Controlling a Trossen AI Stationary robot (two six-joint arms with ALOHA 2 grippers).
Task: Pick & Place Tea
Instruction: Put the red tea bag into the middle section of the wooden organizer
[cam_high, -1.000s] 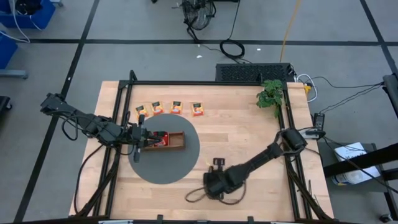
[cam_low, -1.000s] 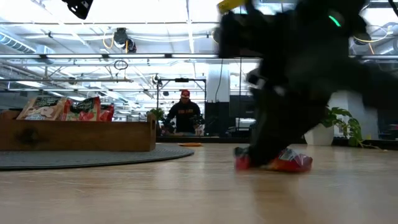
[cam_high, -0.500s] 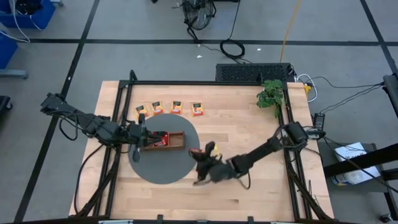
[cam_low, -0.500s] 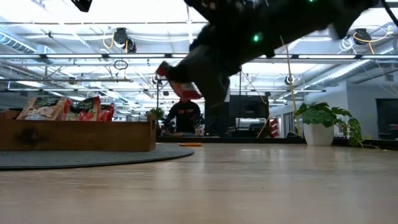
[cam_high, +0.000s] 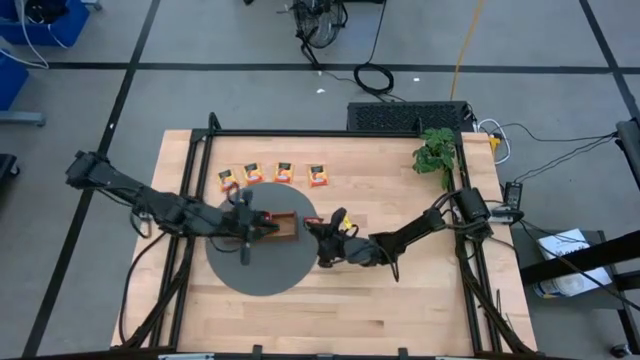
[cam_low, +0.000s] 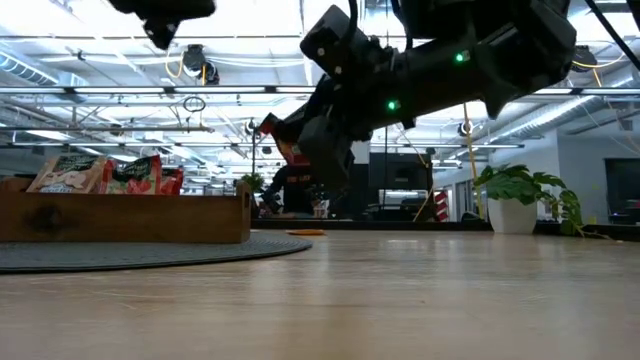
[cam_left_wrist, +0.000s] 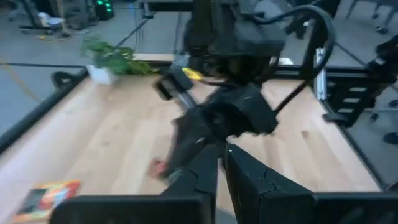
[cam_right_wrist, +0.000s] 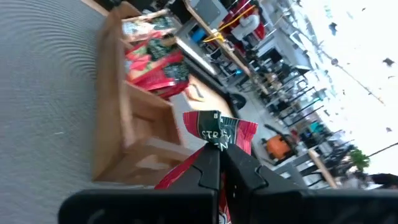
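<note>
- Just beside the open end of the brown wooden three-compartment tray, above the pale wooden surface, the right gripper is hanging with its fingers clenched on a red-and-green square tea packet, carrying it clear of the boards.
- Over the round grey mat, the left gripper is moving high above the tray with its fingers nearly closed; whether they are pinching anything cannot be told from these views.
- Judging the risk: the two arms are crowding the same small tray, so the right fingers could be knocking into the left gripper, or nudging the tray off the mat, if both are moving in together.
- Another likely risk: the packet is being pinched only by a crumpled edge, so it could be slipping out or catching on the tray wall and falling onto the mat rather than into a compartment.
- Counting: four orange-yellow packets are lying in a row on the surface beyond the mat, one red-and-green packet is riding in the right fingers, and several red and pale packets are standing in the tray, too bunched to count.
- One tray, one mat, and one green potted plant at the far corner are showing.
</note>
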